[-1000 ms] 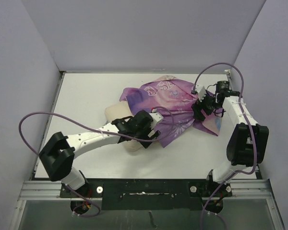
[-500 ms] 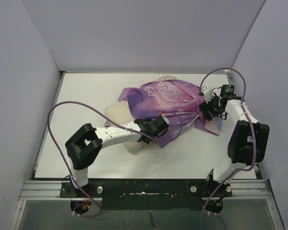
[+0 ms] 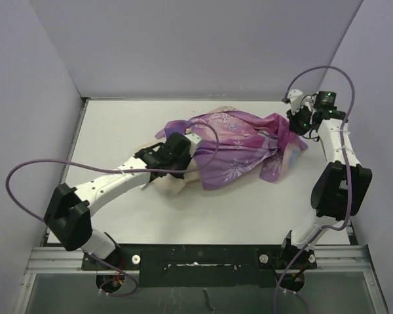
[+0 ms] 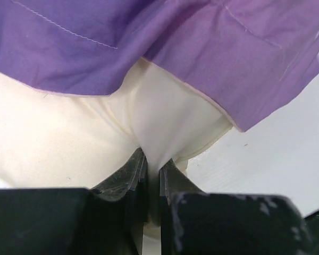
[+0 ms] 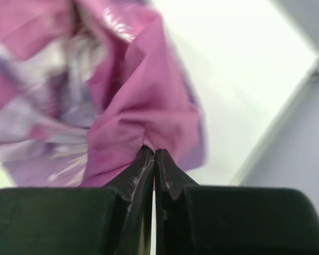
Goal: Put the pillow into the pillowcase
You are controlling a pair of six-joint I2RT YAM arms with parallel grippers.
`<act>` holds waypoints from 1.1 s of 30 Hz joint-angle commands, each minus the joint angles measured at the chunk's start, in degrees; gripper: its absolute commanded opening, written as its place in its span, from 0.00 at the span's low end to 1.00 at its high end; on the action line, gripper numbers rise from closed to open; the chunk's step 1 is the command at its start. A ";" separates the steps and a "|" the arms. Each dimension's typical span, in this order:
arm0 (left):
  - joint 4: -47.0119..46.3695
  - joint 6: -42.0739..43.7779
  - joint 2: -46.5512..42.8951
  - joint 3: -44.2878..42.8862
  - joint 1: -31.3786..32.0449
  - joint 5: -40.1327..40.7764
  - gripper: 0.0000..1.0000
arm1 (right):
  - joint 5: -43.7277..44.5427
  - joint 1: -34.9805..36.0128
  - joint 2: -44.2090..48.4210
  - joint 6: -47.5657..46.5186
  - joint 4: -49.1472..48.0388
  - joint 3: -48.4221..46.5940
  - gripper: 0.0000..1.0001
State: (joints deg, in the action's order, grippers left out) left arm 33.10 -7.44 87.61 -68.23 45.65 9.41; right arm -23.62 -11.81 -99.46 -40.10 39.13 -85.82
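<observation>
Our left hand [image 4: 151, 166] is clamped on a pinch of the cream pillow [image 4: 58, 143], right at the hem of the purple pillowcase [image 3: 239, 147] that drapes over the pillow's right part. Our right hand [image 5: 153, 155] is closed tight on a fold of the pillowcase at its far right end. Pillow and pillowcase lie in the middle of the table [image 3: 111, 131], the pillow's near left end showing bare
</observation>
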 commanded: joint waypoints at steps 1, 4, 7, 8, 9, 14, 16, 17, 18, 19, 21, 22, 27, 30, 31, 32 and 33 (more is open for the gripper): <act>-7.33 -4.76 -11.88 0.48 -10.12 -18.26 0.00 | 0.10 -3.31 0.59 4.64 -5.76 -13.69 0.00; -11.44 -9.52 -15.29 0.24 -18.08 -31.26 0.00 | 6.39 -4.25 -1.61 6.87 -9.96 -19.58 0.10; -14.92 -16.66 -15.60 -0.70 -23.55 -41.27 0.00 | 8.71 -4.47 -3.25 6.91 -10.14 -21.85 0.41; -15.84 -19.50 -14.98 -1.13 -24.87 -44.39 0.00 | 5.81 -4.48 -2.86 7.20 -8.91 -21.90 0.48; -16.90 -22.26 -14.13 -1.51 -26.24 -48.61 0.00 | 0.24 -4.45 -2.02 7.42 -7.30 -21.66 0.56; -24.58 -35.13 -9.54 -1.73 -27.32 -57.74 0.00 | -32.53 -1.08 5.95 2.19 -0.56 -14.05 0.87; -27.00 -38.23 -8.39 -1.89 -27.56 -59.35 0.00 | -39.78 1.54 8.83 -0.50 1.51 -10.66 0.92; -27.88 -39.47 -7.95 -1.91 -27.81 -59.98 0.00 | -41.15 2.95 9.90 -0.50 1.86 -8.82 0.93; -28.80 -40.63 -7.64 -1.91 -27.97 -60.46 0.00 | -41.65 4.25 10.95 0.58 1.48 -6.57 0.93; -29.68 -41.61 -7.45 -1.75 -28.32 -60.96 0.00 | -41.62 5.41 11.69 1.95 0.34 -4.14 0.93; -31.33 -43.28 -7.14 -1.37 -28.71 -61.73 0.00 | -37.24 7.91 13.17 6.56 -3.88 1.51 0.93; -31.89 -43.85 -7.04 -1.24 -28.91 -62.05 0.00 | -34.24 9.98 13.68 8.77 -6.38 3.83 0.92; -33.12 -45.29 -6.97 -0.80 -29.30 -63.39 0.00 | -21.34 16.24 12.31 18.82 -19.65 9.53 0.93; -34.01 -45.85 -7.02 -0.43 -29.63 -64.07 0.00 | -15.45 18.60 8.09 23.26 -25.80 8.31 0.93; -34.23 -45.97 -7.02 -0.37 -29.71 -64.27 0.00 | -13.39 19.20 6.28 24.74 -27.29 7.15 0.93; -34.42 -46.14 -7.10 -0.29 -29.80 -64.46 0.00 | -11.43 19.78 4.51 26.42 -28.25 5.67 0.93; -34.62 -46.24 -7.19 -0.20 -29.75 -64.53 0.00 | -10.23 20.17 2.45 27.46 -28.78 3.74 0.93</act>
State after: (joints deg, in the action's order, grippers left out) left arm 8.19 -51.22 81.23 -66.46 16.38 -50.09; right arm -43.51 6.70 -91.79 -21.21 21.52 -76.53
